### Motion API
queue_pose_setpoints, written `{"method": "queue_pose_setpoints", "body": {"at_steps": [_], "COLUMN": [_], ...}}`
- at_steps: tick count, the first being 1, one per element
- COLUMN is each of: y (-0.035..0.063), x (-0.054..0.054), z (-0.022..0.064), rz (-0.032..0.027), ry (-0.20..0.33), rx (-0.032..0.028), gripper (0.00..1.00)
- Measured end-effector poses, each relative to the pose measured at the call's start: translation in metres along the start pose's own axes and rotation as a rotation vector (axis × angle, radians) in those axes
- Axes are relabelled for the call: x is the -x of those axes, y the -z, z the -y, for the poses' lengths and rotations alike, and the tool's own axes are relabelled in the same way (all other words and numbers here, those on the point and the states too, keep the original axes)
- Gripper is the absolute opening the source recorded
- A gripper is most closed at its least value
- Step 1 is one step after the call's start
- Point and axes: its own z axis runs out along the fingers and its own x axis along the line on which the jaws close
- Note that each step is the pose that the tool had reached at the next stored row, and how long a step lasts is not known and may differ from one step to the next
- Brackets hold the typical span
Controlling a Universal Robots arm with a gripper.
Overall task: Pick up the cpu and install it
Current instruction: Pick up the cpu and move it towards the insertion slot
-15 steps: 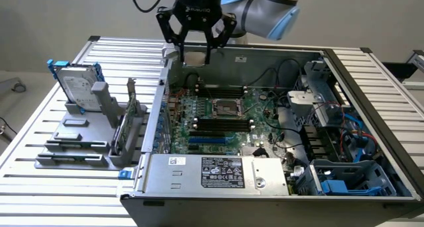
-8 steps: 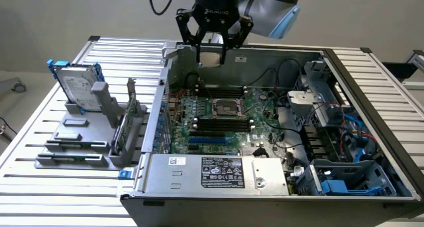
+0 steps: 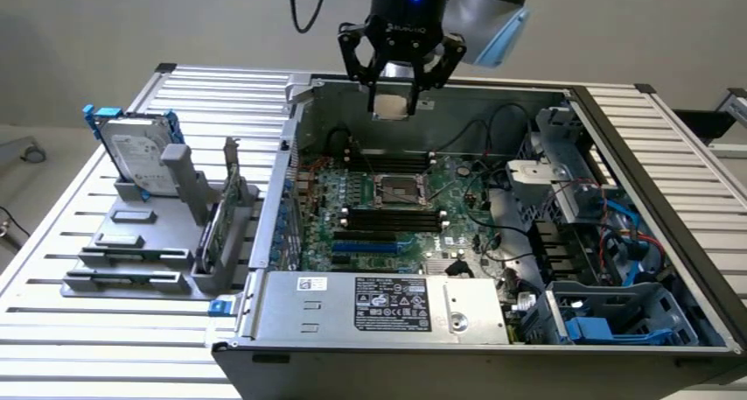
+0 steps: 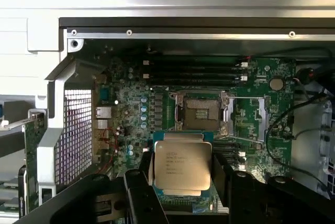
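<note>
Fingers (image 4: 220, 174) of gripper (image 4: 182, 169) spread just to chip width, clamping cpu (image 4: 182, 164) by opposite edges, plate up, raised clear of open socket (image 4: 201, 111), presumably for flat seating.

Robotics lab bench, hardware-assembly cell. Evidence: my arm's gripper (image 3: 396, 109) carries a cpu (image 4: 183, 166) over an open PC case (image 3: 467, 378), which lies on its side with the motherboard (image 3: 461, 221) exposed. It all sits on a slatted aluminium table (image 3: 82, 334). A grey fixture rack (image 3: 129, 260) beside the case holds a hard drive (image 3: 135, 150) upright. Bare grey wall (image 3: 140, 24) behind, nothing domestic.
</note>
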Motion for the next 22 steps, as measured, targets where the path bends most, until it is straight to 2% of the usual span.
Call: {"method": "queue_pose_setpoints", "body": {"at_steps": [7, 18, 22], "y": [-0.0127, -0.0319, -0.0389], "x": [0.010, 0.027, 0.030], "z": [-0.0113, -0.0119, -0.0116], "rz": [0.0000, 0.0000, 0.0000], "ry": [0.000, 0.000, 0.000], "rx": [0.0000, 0.0000, 0.0000], "gripper": [0.55, 0.55, 0.55]}}
